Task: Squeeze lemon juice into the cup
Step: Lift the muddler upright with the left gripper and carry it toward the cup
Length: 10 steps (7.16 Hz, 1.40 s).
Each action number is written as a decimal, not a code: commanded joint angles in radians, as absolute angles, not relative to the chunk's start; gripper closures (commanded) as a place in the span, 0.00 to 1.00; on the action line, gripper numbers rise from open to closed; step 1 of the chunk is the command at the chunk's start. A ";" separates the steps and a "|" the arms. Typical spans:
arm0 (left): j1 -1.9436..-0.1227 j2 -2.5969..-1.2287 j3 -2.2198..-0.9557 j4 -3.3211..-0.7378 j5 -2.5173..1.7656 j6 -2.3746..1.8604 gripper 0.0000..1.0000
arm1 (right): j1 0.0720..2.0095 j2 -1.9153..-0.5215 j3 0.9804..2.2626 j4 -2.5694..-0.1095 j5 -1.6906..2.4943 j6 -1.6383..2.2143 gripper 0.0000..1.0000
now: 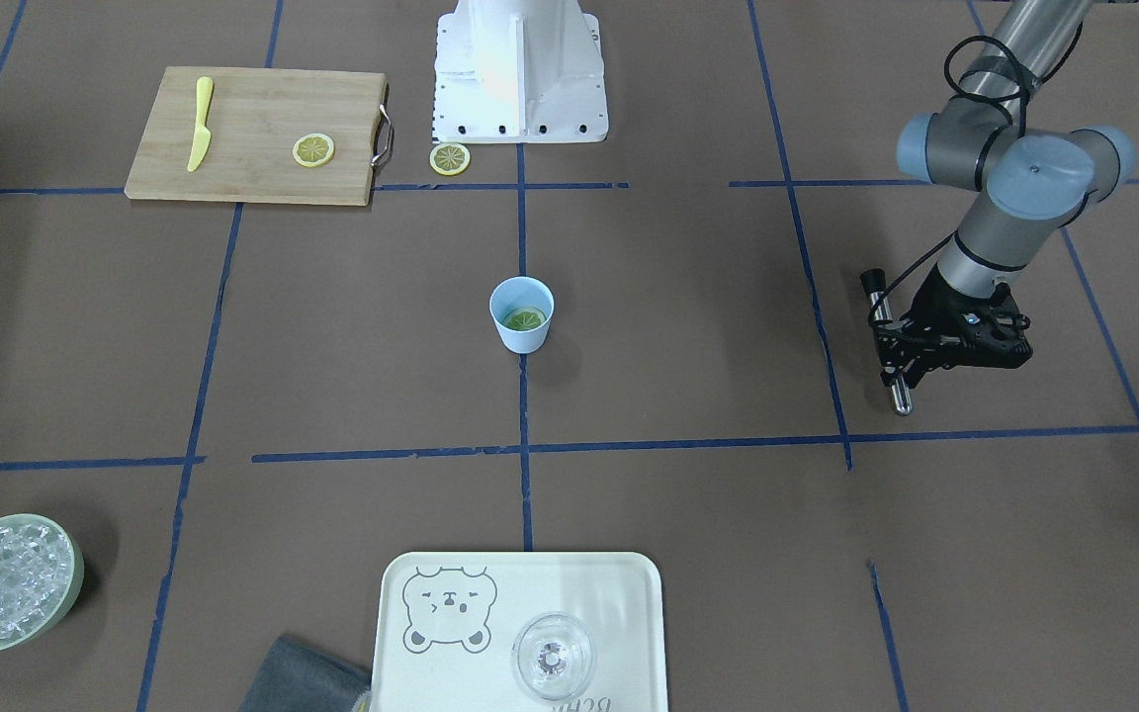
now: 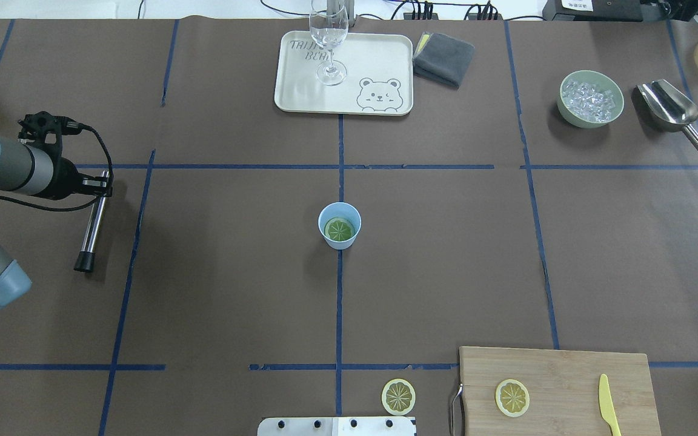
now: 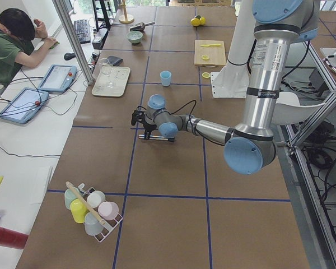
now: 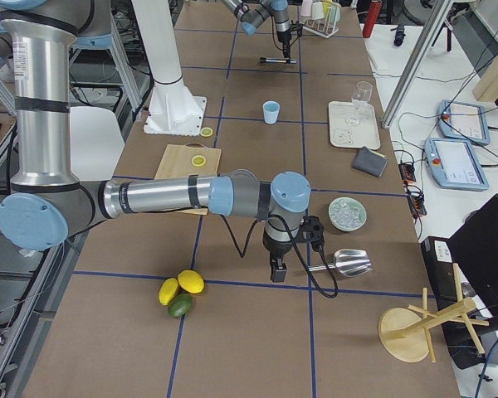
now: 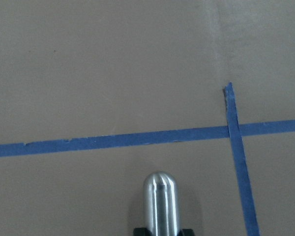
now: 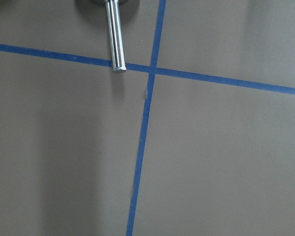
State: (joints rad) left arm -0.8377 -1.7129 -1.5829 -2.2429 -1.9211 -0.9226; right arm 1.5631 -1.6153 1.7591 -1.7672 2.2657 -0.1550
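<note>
A lemon slice (image 2: 339, 229) lies flat inside the light-blue cup (image 1: 522, 339) at the centre of the table (image 2: 446, 260), so the drop looks done and any pressing appears left to do. At the overhead frame's left edge, the left hand (image 2: 99, 185) is clamped on a metal rod (image 2: 90, 233). Whether the right hand (image 4: 276, 269) is wide or narrow cannot be told, as it shows only from the side.

The desk (image 2: 234, 272), papered brown and gridded with blue tape (image 2: 340, 303), has a white bench (image 3: 11, 145) along its far edge, where an operator (image 3: 11, 47) sits, seemingly at a keyboard (image 3: 82, 31).
</note>
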 commanded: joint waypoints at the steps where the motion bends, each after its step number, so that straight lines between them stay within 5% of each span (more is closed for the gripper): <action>1: -0.870 -1.709 -1.653 -2.243 -1.917 -0.916 1.00 | 1.563 -1.614 1.759 -1.767 2.266 -0.155 0.00; 7: -0.927 -1.820 -1.874 -2.278 -1.916 -0.917 1.00 | 1.563 -1.612 1.756 -1.767 2.266 -0.153 0.00; 10: -0.917 -1.906 -1.787 -2.747 -1.919 -0.917 1.00 | 1.563 -1.615 1.753 -1.767 2.264 -0.153 0.00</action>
